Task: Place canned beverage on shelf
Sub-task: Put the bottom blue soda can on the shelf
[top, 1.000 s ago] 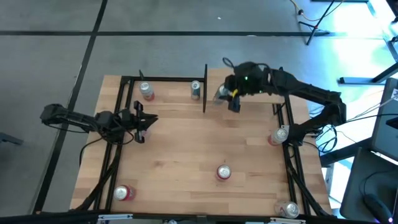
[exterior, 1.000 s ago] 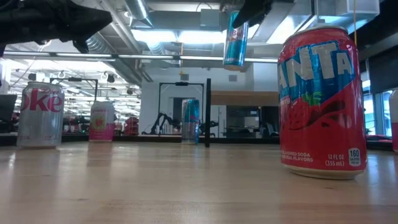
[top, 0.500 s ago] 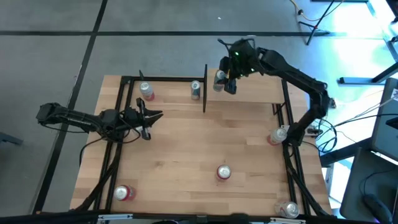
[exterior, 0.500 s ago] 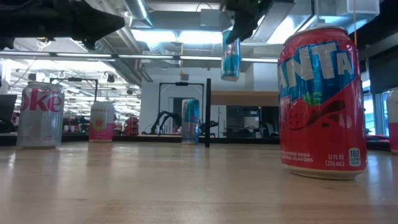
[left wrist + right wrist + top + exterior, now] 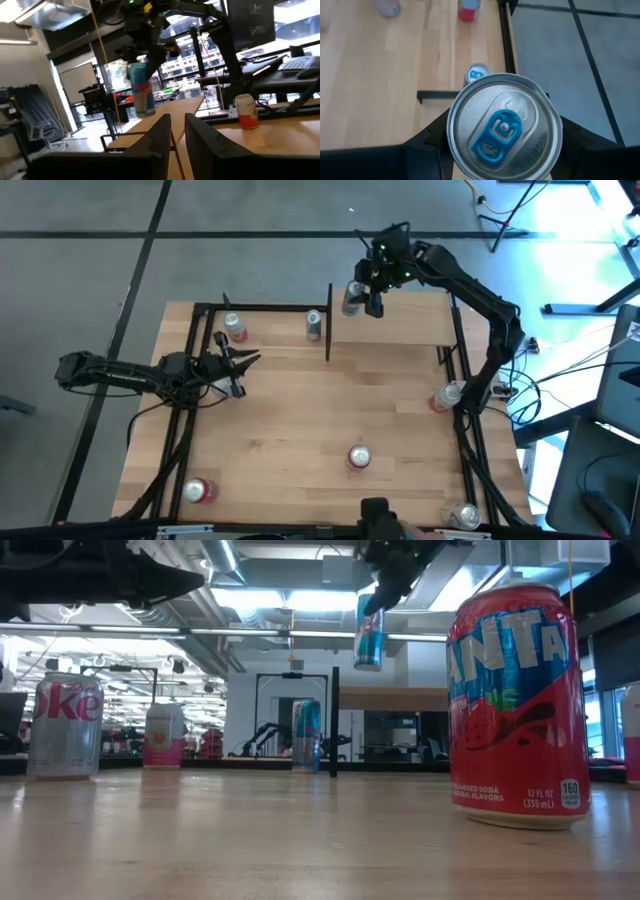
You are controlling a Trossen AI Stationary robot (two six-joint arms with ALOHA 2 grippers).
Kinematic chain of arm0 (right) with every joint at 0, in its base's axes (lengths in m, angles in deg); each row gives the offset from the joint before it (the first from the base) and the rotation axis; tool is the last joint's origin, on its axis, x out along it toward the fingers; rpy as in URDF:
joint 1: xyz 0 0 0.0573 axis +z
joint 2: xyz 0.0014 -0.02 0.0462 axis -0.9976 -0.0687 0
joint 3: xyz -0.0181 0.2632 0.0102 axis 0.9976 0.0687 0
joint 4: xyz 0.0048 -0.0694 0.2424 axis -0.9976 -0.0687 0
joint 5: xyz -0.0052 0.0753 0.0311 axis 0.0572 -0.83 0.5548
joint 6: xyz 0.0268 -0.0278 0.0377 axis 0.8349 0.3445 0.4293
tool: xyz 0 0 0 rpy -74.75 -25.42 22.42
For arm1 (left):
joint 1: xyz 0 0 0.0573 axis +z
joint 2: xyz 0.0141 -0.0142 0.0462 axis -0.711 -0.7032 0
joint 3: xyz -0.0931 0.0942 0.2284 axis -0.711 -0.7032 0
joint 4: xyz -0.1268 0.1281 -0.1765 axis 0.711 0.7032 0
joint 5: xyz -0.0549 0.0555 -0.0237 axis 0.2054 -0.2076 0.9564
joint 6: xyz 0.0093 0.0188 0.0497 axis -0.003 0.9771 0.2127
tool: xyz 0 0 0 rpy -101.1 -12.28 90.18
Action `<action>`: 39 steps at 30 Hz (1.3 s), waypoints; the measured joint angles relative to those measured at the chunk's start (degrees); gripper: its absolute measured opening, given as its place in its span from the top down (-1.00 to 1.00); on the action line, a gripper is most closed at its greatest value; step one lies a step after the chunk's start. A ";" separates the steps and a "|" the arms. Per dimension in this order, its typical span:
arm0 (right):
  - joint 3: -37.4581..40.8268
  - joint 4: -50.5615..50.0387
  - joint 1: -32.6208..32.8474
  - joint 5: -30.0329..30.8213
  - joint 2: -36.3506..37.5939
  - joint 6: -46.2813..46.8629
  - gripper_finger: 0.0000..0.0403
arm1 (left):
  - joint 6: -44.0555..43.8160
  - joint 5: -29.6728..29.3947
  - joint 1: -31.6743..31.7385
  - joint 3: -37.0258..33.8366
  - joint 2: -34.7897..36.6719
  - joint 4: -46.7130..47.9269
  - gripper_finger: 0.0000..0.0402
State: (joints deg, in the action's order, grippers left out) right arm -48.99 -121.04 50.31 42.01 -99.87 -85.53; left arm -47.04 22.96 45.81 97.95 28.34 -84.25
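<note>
My right gripper (image 5: 368, 288) is shut on a blue and silver can (image 5: 352, 296) with a red band, held in the air over the far left corner of the shelf (image 5: 400, 325). The shelf is a small raised light-wood board with black posts (image 5: 334, 720). In the low view the can (image 5: 369, 635) hangs well above the board (image 5: 390, 693). The right wrist view looks down on the can's top (image 5: 504, 132). My left gripper (image 5: 240, 366) waits at the table's left side, open by a narrow gap (image 5: 177, 132) and empty. My right gripper pinches the can's upper side wall (image 5: 451, 131) between its two fingers (image 5: 427, 145), one on each side. The fingers come from above, pointing down. The can hangs below them, nearly upright, a little tilted, lifted clear of shelf and table.
A second blue can (image 5: 315, 325) stands beside the shelf's left post and a pink can (image 5: 235, 327) at the far left. Red cans stand at the middle front (image 5: 359, 457), front left (image 5: 198, 490), right edge (image 5: 449, 397) and front right (image 5: 465, 517).
My right gripper has carried the can toward the table's far edge, from over the shelf's near edge to over its far left corner, still shut on it and clear of the board. My left arm has shifted slightly in place.
</note>
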 joint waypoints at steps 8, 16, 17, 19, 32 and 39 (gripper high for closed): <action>1.10 1.15 0.52 -2.81 -0.66 0.91 -0.04 | 0.09 4.90 1.43 0.00 0.00 -0.26 0.76; 6.77 3.19 0.41 -1.13 -1.14 1.53 -0.04 | -0.26 4.98 1.65 0.00 0.00 -0.28 0.76; 6.99 4.05 0.41 -1.08 -1.10 1.87 -0.04 | -0.32 4.96 1.63 0.00 0.00 -0.26 0.76; 7.08 5.36 0.44 -1.13 -1.03 1.98 -0.04 | -0.41 4.98 1.63 0.00 0.00 -0.15 0.76; 7.17 5.09 0.52 -2.21 -1.10 2.10 -0.04 | -0.48 4.96 1.63 0.00 0.00 0.13 0.76; 9.41 6.02 0.52 -2.14 -1.36 2.13 -0.04 | -0.39 4.96 1.63 0.00 0.02 0.11 0.76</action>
State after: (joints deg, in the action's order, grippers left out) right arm -39.58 -115.02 50.84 39.88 -101.23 -83.40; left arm -47.43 27.92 47.44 97.95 28.36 -84.14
